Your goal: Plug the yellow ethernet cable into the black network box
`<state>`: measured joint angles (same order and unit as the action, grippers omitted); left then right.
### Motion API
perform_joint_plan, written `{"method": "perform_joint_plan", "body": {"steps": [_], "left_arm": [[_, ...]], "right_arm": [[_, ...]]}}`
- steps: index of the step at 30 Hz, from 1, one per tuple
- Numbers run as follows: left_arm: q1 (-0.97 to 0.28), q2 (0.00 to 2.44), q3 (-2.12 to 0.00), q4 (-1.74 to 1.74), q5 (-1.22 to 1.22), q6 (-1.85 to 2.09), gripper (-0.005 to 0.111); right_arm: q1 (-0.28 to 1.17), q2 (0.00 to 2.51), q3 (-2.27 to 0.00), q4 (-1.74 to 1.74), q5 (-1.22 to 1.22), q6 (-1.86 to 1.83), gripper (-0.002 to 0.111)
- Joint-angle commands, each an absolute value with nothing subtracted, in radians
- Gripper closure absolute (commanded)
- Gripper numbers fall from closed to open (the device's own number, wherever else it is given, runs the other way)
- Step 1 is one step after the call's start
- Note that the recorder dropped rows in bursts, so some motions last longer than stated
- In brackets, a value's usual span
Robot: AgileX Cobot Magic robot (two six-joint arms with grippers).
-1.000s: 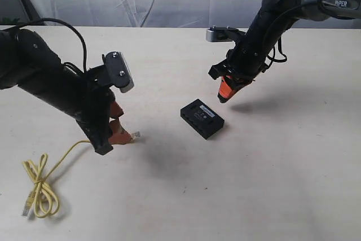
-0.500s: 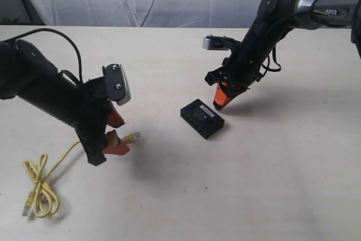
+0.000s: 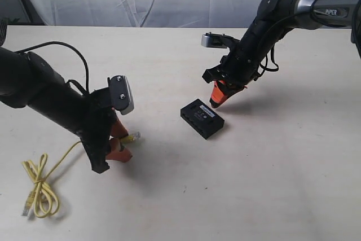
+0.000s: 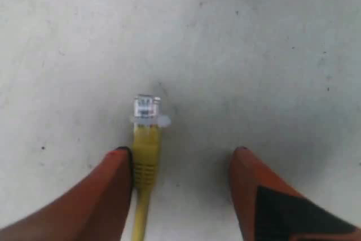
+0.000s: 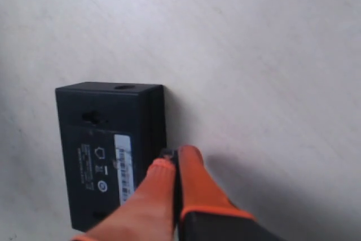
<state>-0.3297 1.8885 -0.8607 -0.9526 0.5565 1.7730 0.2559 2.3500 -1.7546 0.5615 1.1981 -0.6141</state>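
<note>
Cable: thin bright-yellow ethernet cable (image 4: 145, 153), its clear plug lying on the pale surface (image 3: 271, 167), well apart from the box.
Box: small flat black plastic network box (image 3: 202, 118), nothing plugged in.
Left tool (image 4: 181, 153): has dropped astride the plug, narrowing but not yet clamped on it.
Right tool (image 5: 172, 165): clenched on nothing, lowered beside the box, likely to brace it.

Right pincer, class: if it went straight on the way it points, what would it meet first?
Probably the black network box, at its side edge, or the table just beside it; depth is unclear.

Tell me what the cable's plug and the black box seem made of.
Plug of the yellow ethernet cable: probably clear hard plastic, see-through and glossy. Black network box: apparently matte black plastic, dull even surface, white printed label.
</note>
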Motion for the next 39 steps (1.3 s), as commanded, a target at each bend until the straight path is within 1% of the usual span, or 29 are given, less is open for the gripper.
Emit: {"method": "perform_joint_plan", "body": {"steps": [1, 5, 7, 8, 11, 12, 17, 22, 25, 27, 28, 31, 39], "left_arm": [[-0.332, 1.902, -0.858, -1.003, 0.519, 1.818, 0.062], [-0.332, 1.903, -0.858, -1.047, 0.495, 1.871, 0.066], [-0.332, 1.903, -0.858, -1.047, 0.490, 1.889, 0.072], [-0.332, 1.903, -0.858, -1.047, 0.480, 1.889, 0.078], [-0.332, 1.903, -0.858, -1.065, 0.454, 1.891, 0.102], [-0.332, 1.903, -0.858, -1.065, 0.454, 1.891, 0.106], [-0.332, 1.903, -0.858, -1.146, 0.454, 1.891, 0.106], [-0.336, 1.903, -0.920, -1.241, 0.543, 1.822, 0.106], [-0.373, 1.903, -0.951, -1.197, 0.547, 1.737, 0.106], [-0.411, 1.915, -0.978, -1.145, 0.521, 1.613, 0.106], [-0.431, 1.933, -1.007, -1.066, 0.527, 1.498, 0.106], [-0.464, 1.950, -1.061, -0.938, 0.533, 1.337, 0.106], [-0.521, 2.010, -1.110, -0.930, 0.545, 1.314, 0.106]], "right_arm": [[0.252, 2.349, -1.761, 0.574, 1.187, -0.627, 0.109], [0.252, 2.349, -1.761, 0.574, 1.190, -0.629, 0.109], [0.252, 2.349, -1.761, 0.574, 1.190, -0.629, 0.109], [0.252, 2.349, -1.761, 0.574, 1.190, -0.629, 0.109], [0.252, 2.349, -1.761, 0.574, 1.191, -0.629, 0.109], [0.252, 2.349, -1.761, 0.574, 1.194, -0.629, 0.109], [0.252, 2.349, -1.759, 0.583, 1.200, -0.629, 0.109], [0.252, 2.349, -1.759, 0.583, 1.207, -0.629, 0.109], [0.252, 2.349, -1.759, 0.583, 1.207, -0.629, 0.109], [0.252, 2.349, -1.759, 0.583, 1.206, -0.614, 0.109], [0.252, 2.349, -1.759, 0.583, 1.206, -0.605, 0.109], [0.252, 2.349, -1.759, 0.575, 1.206, -0.577, 0.109], [0.252, 2.357, -1.748, 0.529, 1.221, -0.576, 0.109]]}}
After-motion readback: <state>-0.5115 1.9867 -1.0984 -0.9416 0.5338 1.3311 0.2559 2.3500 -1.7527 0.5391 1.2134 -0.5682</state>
